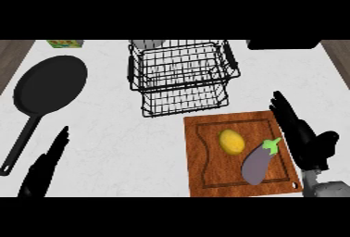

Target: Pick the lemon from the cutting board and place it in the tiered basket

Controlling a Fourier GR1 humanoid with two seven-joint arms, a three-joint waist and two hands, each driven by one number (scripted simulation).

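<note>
Now | white counter | lemon on cutting board | right robot hand wide, left robot hand wide

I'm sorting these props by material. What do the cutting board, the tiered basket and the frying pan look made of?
The cutting board looks like reddish-brown wood: visible grain and a carved groove round its edge. The tiered basket seems to be thin black wire, an open grid. The frying pan appears to be matte black, perhaps coated metal; its look leaves that open.

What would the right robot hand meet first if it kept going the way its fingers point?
Probably the wire basket: the right robot hand points up-left past the cutting board's corner. Height is unclear.
</note>
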